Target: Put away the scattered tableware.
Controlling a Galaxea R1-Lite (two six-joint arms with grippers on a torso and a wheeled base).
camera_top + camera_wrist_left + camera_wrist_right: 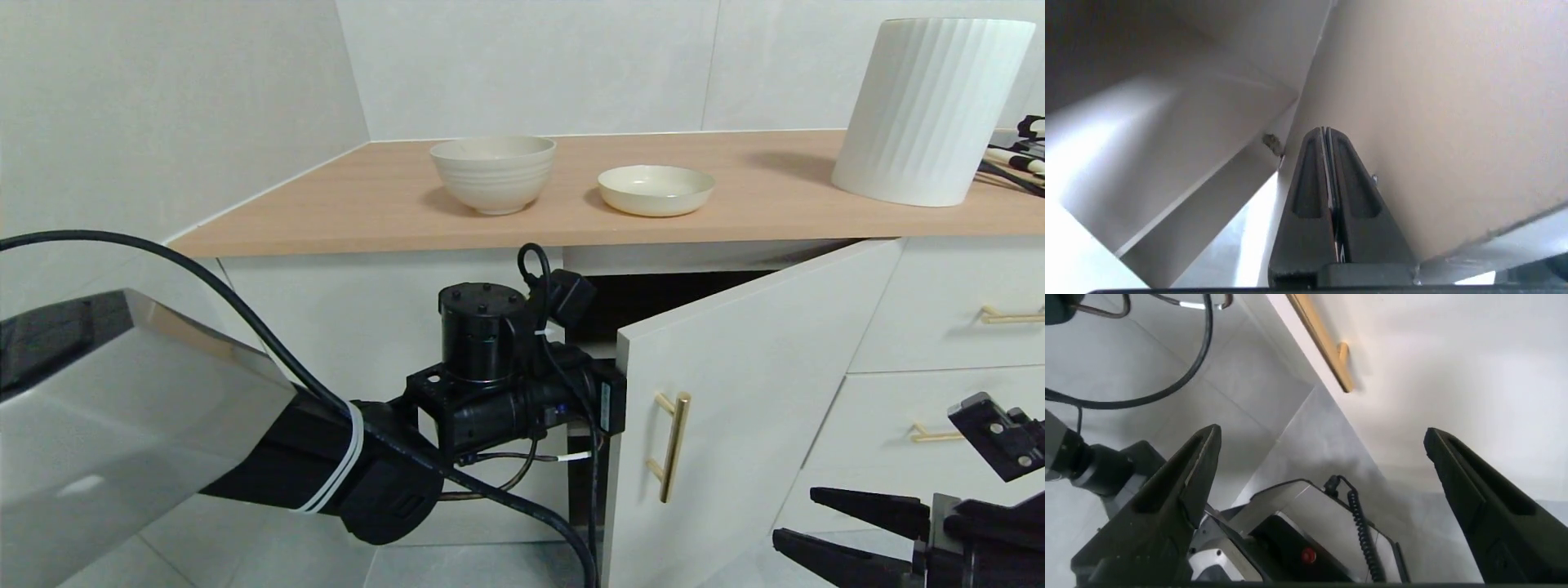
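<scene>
Tableware lies farthest. Nearest, my right gripper (pixel 793 514) hangs spread wide; my left gripper (pixel 1325 132), fingers pressed together, sits behind the white cabinet door (pixel 735 408). Beyond, a cream ribbed ceramic bowl (pixel 493 173) and shallow cream dish (pixel 655 189) rest on the wooden countertop (pixel 326 214).

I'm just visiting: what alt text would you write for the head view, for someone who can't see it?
A robot's left arm ends at the edge of a half-open white cabinet door beneath a wooden counter. On the counter stand a cream bowl, a shallow dish and a tall ribbed white container. The right gripper, open, shows at the lower right.
</scene>
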